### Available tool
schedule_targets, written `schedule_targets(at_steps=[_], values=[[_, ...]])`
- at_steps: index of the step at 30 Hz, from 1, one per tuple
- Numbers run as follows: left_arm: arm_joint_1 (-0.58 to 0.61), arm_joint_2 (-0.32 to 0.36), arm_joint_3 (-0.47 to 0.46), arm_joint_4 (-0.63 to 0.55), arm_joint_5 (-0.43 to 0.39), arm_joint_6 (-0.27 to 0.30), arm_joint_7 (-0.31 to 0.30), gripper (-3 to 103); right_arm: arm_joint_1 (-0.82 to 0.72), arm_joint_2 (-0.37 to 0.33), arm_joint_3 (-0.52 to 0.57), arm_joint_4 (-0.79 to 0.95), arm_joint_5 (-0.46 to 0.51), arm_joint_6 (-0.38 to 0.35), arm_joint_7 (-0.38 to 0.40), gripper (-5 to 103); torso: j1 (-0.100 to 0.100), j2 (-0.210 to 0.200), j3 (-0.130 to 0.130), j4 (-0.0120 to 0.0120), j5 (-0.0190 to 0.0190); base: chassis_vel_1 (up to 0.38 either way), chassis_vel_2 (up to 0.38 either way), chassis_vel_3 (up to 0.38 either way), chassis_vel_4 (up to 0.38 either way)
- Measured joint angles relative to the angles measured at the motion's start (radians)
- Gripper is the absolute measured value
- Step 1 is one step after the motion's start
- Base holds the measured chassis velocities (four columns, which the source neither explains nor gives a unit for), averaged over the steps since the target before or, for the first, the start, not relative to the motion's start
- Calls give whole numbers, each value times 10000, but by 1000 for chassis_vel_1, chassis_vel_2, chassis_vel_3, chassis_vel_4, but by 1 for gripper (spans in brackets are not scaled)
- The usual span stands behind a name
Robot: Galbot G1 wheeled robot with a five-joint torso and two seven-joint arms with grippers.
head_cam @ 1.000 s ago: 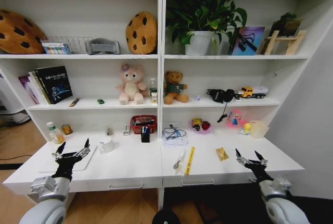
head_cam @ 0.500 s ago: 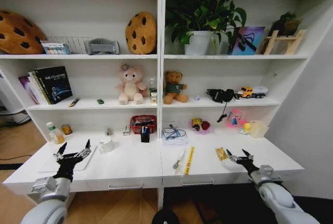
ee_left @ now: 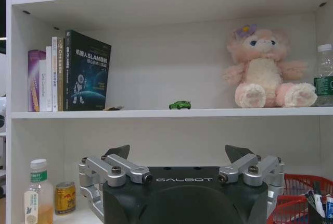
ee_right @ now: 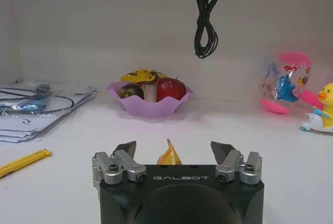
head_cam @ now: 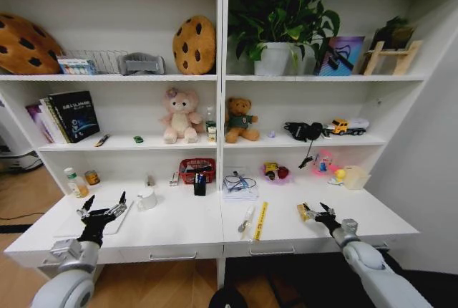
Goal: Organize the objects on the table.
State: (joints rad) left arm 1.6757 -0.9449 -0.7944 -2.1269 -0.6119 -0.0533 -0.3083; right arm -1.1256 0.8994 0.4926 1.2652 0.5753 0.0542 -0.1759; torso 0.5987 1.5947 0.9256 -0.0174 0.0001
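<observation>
On the long white table (head_cam: 186,225), my right gripper (head_cam: 313,208) is open and low over the right half. The small yellow packet (head_cam: 301,213) lies right at its fingertips. In the right wrist view, the packet (ee_right: 167,155) stands between the open fingers of that gripper (ee_right: 177,148), just ahead of them. My left gripper (head_cam: 106,199) is open above the flat white board (head_cam: 123,220) at the left end; the left wrist view shows this gripper (ee_left: 179,153) holding nothing. A white mug (head_cam: 147,198), a pen (head_cam: 247,218) and a can (head_cam: 91,177) sit on the table. A tiny green toy car (ee_left: 180,105) is on the shelf.
A yellow ruler (head_cam: 261,220) lies beside the pen. Along the back of the table are a red basket (head_cam: 197,170), papers with cables (head_cam: 240,185), a pink fruit bowl (ee_right: 148,104) and pink and yellow toys (ee_right: 289,81). A black cable (ee_right: 207,15) hangs above. Shelves rise behind.
My right gripper has moved left and forward from the table's right front edge to the yellow packet. The left gripper has hardly moved.
</observation>
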Motion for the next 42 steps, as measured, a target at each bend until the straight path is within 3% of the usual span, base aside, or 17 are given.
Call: schedule_targets(at_steps=[13, 18, 19, 22, 23, 28, 30, 31, 38, 42], values=[[-30, 84, -15, 72, -86, 24, -1, 100, 474, 218, -564, -765, -99, 169, 138, 68, -1, 0, -1, -3, -1, 0, 0, 0, 0], [-29, 68, -4, 71, -82, 36, -12, 100, 443, 271, -556, -667, -94, 179, 203, 48, 0, 0, -1, 0, -1, 0, 0, 0, 0], [-29, 68, -4, 71, -82, 36, -12, 100, 443, 271, -556, -667, -94, 179, 203, 48, 0, 0, -1, 0, -1, 0, 0, 0, 0], [0, 46, -12, 73, -76, 37, -12, 100, 553, 285, -610, -744, -98, 232, 204, 32, 0, 0, -1, 0, -2, 0, 0, 0, 0], [0, 46, -12, 73, -76, 37, -12, 100, 553, 285, -610, -744, -98, 232, 204, 32, 0, 0, -1, 0, -2, 0, 0, 0, 0], [-41, 43, -14, 90, -73, 37, -33, 100, 618, 285, -692, -764, -49, 247, 204, 11, 0, 0, -1, -1, -1, 0, 0, 0, 0], [-46, 43, -12, 99, -74, 37, -34, 100, 622, 286, -699, -764, -43, 247, 204, 11, -1, 1, -1, -1, -1, 0, 0, 0, 0], [-48, 41, -9, 104, -74, 37, -34, 100, 631, 284, -707, -763, -29, 247, 207, 2, -1, 0, -1, -1, -1, 0, 0, 0, 0], [9, 15, -8, 108, -46, 28, -36, 100, 597, 205, -581, -343, 113, 170, 296, 0, 0, 0, -1, 0, 0, 0, 0, 0, 0], [-16, 45, -15, 124, -45, 22, -36, 100, 664, 147, -432, 59, 346, 54, 759, 0, -1, 0, -1, -4, -1, 0, 0, 0, 0]])
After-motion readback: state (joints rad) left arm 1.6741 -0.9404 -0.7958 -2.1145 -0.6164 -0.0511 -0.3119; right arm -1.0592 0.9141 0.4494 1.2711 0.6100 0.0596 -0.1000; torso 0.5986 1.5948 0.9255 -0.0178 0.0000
